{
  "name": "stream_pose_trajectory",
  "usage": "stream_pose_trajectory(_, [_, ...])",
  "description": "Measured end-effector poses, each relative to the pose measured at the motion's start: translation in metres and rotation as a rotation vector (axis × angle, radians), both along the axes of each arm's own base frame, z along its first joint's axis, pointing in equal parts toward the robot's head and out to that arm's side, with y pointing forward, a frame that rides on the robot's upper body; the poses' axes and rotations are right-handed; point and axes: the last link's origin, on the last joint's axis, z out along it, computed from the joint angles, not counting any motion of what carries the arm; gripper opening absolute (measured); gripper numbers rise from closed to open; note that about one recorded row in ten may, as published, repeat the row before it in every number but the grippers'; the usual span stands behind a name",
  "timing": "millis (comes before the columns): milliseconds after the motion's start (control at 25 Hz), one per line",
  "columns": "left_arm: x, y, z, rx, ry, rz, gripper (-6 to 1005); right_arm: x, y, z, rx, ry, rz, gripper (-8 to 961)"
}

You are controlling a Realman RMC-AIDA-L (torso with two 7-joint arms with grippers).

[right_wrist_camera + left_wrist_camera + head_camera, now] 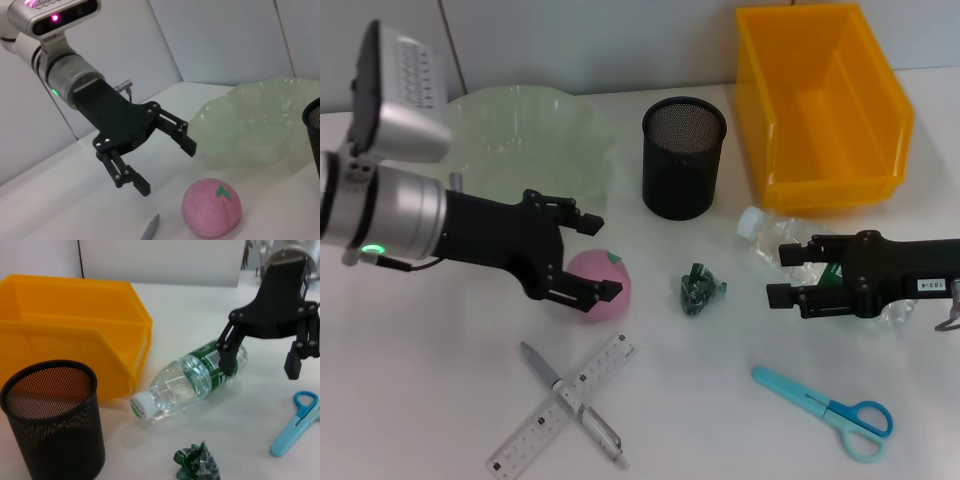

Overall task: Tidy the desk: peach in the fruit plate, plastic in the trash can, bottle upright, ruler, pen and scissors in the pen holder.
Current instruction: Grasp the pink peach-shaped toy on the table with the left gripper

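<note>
A pink peach (607, 272) (211, 207) lies on the white table in front of the pale green fruit plate (525, 140) (255, 125). My left gripper (601, 256) (166, 168) hovers open just beside and above it, not touching. A clear bottle (756, 230) (190, 382) lies on its side near the orange trash can (820, 110) (70, 335). Over the bottle's label end my right gripper (783, 274) (259, 367) stands open. Crumpled green plastic (698, 290) (196, 465) sits mid-table. Ruler (525, 435) and pen (542, 368) lie crossed at the front, blue scissors (830, 408) (295, 422) front right.
The black mesh pen holder (683, 157) (52, 425) stands between the plate and the orange bin. The table's far edge meets a white wall.
</note>
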Motion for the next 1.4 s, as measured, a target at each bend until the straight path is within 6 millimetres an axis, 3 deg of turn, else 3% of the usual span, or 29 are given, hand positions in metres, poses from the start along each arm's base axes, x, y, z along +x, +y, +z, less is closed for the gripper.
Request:
stream_pose_trajectory(440, [0.009, 0.009, -0.033, 0.038, 0.163, -0.103, 830, 0.000, -0.001, -0.001, -0.002, 0.003, -0.002, 777])
stream_pose_trajectory(1400, [-0.004, 0.011, -0.042, 0.072, 0.261, -0.099, 816, -0.001, 0.000, 0.000, -0.003, 0.002, 0.003, 777])
